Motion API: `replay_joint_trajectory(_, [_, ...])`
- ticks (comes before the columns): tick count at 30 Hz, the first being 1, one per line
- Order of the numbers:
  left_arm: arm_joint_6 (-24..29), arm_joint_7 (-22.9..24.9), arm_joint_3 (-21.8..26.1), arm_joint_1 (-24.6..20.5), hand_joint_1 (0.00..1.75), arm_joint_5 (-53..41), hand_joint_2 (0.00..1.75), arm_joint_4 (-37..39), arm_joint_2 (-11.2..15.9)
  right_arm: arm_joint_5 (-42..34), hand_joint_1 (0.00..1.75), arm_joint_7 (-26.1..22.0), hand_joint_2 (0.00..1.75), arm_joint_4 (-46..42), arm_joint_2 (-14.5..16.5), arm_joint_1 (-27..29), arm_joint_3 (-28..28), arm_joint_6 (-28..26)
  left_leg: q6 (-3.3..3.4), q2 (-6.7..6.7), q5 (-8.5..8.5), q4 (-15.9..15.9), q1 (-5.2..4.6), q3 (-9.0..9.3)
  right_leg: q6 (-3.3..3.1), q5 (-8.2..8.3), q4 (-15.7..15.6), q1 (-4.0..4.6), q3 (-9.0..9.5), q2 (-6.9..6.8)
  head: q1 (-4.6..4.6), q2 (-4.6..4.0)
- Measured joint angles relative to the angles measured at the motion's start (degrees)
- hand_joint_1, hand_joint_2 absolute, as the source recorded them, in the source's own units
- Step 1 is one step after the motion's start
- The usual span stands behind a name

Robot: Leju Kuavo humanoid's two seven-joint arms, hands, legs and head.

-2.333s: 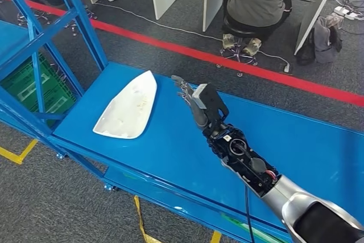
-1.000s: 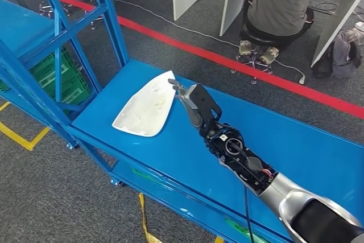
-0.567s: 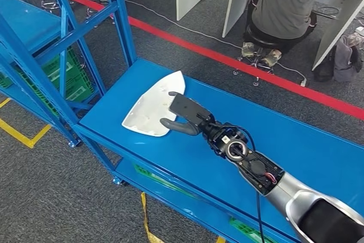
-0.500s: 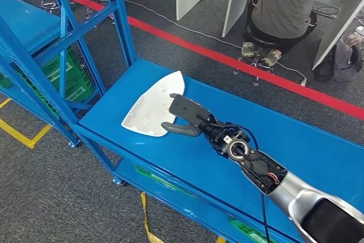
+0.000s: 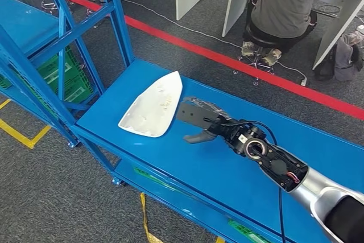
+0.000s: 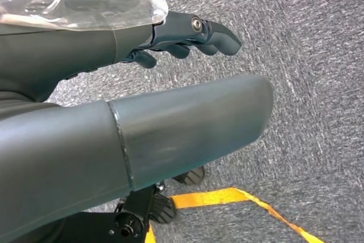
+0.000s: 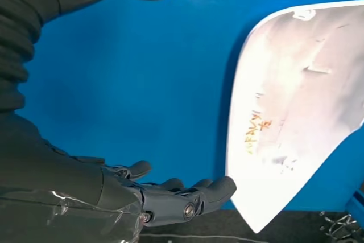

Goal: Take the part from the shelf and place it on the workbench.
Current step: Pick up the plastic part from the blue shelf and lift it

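The white shell-shaped part point(image 5: 152, 109) lies flat on the blue workbench point(image 5: 223, 169) near its left end. My right hand point(image 5: 197, 119) hovers just right of the part, a small gap away, fingers spread and holding nothing. The right wrist view has the part point(image 7: 296, 101) with orange writing on it lying on the workbench top point(image 7: 128, 72), beyond the fingers point(image 7: 189, 194) of the right hand point(image 7: 128, 197). My left hand point(image 6: 128, 83) hangs over grey carpet, its fingers straight and nothing in it.
A blue shelf frame point(image 5: 64, 32) stands at the workbench's left end, with a green crate point(image 5: 69, 78) low inside it. A person sits on a stool point(image 5: 278, 4) beyond a red floor line point(image 5: 214, 55). Yellow tape point(image 5: 17, 129) marks the floor.
My right hand has drawn back to the right, off the part's edge, and turned at the wrist. The part stays on the workbench. The camera panned earlier.
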Motion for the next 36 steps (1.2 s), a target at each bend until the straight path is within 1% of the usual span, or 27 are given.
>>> replay_joint_trajectory(6, [-0.21, -0.14, 0.03, 0.23, 0.00, 0.88, 0.00, 0.00, 0.20, 3.01, 0.00, 2.04, 1.75, -1.93, -2.54, -2.11, 1.34, 4.52, 0.00, 0.00, 0.00, 0.00, 0.02, 0.00, -0.01, -0.01, 0.00, -0.01, 0.00, 0.00, -0.01, 0.00])
replay_joint_trajectory(13, [-0.25, -0.16, 0.12, 0.49, 0.00, 1.39, 0.00, 0.00, 0.41, 6.63, 0.00, 2.42, 1.75, -2.90, -5.03, -5.94, 3.09, 9.83, 0.00, 0.00, 0.00, 0.00, -0.01, 0.00, 0.00, 0.00, 0.00, -0.03, 0.01, 0.00, 0.01, 0.00])
replay_joint_trajectory(17, [-0.19, -0.15, 0.14, 0.49, 0.00, 1.19, 0.00, 0.00, 0.49, 14.31, 0.00, 1.00, 1.75, -2.79, -6.10, -8.74, 4.91, 12.97, 0.00, 0.00, 0.01, 0.00, 0.00, 0.00, 0.00, 0.00, 0.00, -0.02, 0.02, 0.00, -0.01, 0.00])
replay_joint_trajectory(19, [-0.17, -0.15, 0.14, 0.48, 0.00, 0.93, 0.00, 0.00, 0.50, 18.90, 0.00, 0.09, 1.75, -2.65, -6.54, -9.78, 6.03, 14.09, 0.00, 0.00, 0.01, 0.00, 0.00, 0.00, 0.00, 0.00, 0.01, -0.02, 0.02, 0.00, -0.01, 0.00])
replay_joint_trajectory(21, [-0.17, -0.15, 0.14, 0.47, 0.00, 0.76, 0.00, 0.00, 0.49, 21.71, 0.00, -0.46, 1.75, -2.45, -6.94, -10.62, 7.17, 14.59, 0.00, 0.00, 0.01, 0.00, 0.00, 0.00, -0.01, 0.00, 0.01, -0.02, 0.01, 0.00, -0.01, 0.00])
replay_joint_trajectory(25, [-0.13, -0.14, 0.14, 0.46, 0.00, 0.43, 0.00, 0.00, 0.49, 23.65, 0.00, -1.42, 1.75, -2.00, -7.51, -11.37, 8.80, 15.90, 0.00, -0.01, 0.00, 0.00, 0.01, -0.01, -0.01, -0.01, 0.01, -0.01, 0.01, 0.00, 0.00, 0.00])
replay_joint_trajectory(29, [-0.09, -0.11, 0.14, 0.44, 0.00, 0.10, 0.00, 0.00, 0.49, 28.12, 0.00, -3.27, 1.75, -1.36, -7.62, -11.60, 10.15, 17.16, 0.00, 0.00, 0.00, 0.00, 0.00, 0.00, -0.01, -0.01, 0.00, -0.01, 0.01, 0.00, 0.00, 0.00])
replay_joint_trajectory(33, [-0.03, 0.02, 0.14, 0.43, 0.00, -0.06, 0.00, 0.00, 0.50, 29.36, 0.00, -4.10, 1.75, -0.70, -7.63, -11.80, 11.43, 17.63, 0.00, 0.00, 0.00, 0.00, 0.00, 0.00, -0.01, -0.01, 0.00, -0.02, 0.01, 0.00, 0.00, 0.00])
replay_joint_trajectory(36, [0.16, 0.06, 0.14, 0.42, 0.00, -0.19, 0.00, 0.00, 0.50, 31.28, 0.00, -5.93, 1.75, 0.04, -7.63, -11.95, 12.46, 18.29, 0.00, -0.01, 0.00, 0.00, 0.00, 0.00, -0.01, -0.01, 0.00, -0.01, 0.02, -0.01, -0.01, 0.00])
